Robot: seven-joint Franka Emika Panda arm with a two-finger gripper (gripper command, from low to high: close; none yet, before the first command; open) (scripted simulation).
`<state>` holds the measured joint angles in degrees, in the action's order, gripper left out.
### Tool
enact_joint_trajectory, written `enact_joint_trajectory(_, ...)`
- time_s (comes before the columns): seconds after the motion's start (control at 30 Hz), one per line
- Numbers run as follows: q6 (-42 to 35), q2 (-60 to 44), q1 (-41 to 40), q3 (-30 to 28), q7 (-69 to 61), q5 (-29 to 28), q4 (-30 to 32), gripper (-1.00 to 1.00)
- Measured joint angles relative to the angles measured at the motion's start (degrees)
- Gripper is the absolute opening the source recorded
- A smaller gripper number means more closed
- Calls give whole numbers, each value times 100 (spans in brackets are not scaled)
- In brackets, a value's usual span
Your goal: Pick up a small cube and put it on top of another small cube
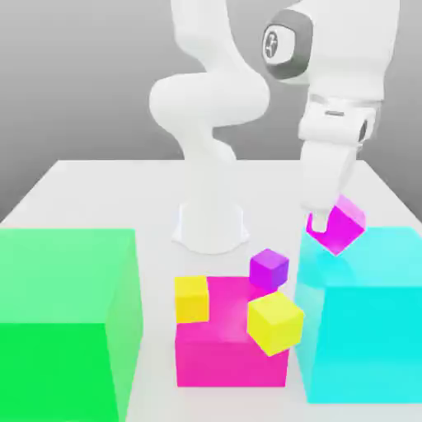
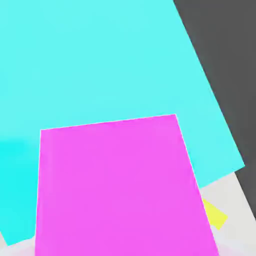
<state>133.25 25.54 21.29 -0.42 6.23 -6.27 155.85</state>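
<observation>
The small pink cube (image 1: 337,225) hangs tilted in the air, pinched between the fingers of the gripper (image 1: 323,222), whose jaws are closed tight on it. It sits just above the far corner of the big cyan block (image 1: 363,330) (whether it brushes that top face I can't tell). From the hand view the pink cube (image 2: 125,190) looms close with the cyan block (image 2: 100,65) spread behind it.

Out from there, on the exterior view's left of the cyan block, stands a large magenta block (image 1: 227,350). A small purple cube (image 1: 269,268) perches at its back edge, a yellow cube (image 1: 191,298) at its left corner, and a second yellow cube (image 1: 275,323) tilted at its right. Farther left stands a big green block (image 1: 66,321), all on the pale table (image 1: 91,185).
</observation>
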Motion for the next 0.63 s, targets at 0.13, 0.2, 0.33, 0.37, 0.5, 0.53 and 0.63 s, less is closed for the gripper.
enact_joint_trajectory(0.13, -220, 631, -22, -268, -404, 171, 570, -100)
enact_joint_trajectory(0.2, -320, 934, 14, -416, -636, 275, 867, -100)
enact_joint_trajectory(0.33, 262, 703, 111, -439, -865, 280, 1265, -100)
enact_joint_trajectory(0.37, 499, 536, 110, -442, -873, 275, 1335, -100)
enact_joint_trajectory(0.5, 1130, 77, 102, -450, -888, 268, 1508, 100)
enact_joint_trajectory(0.53, 1130, 77, 102, -450, -888, 268, 1508, 100)
enact_joint_trajectory(0.63, 1130, 77, 102, -450, -887, 268, 1508, 100)
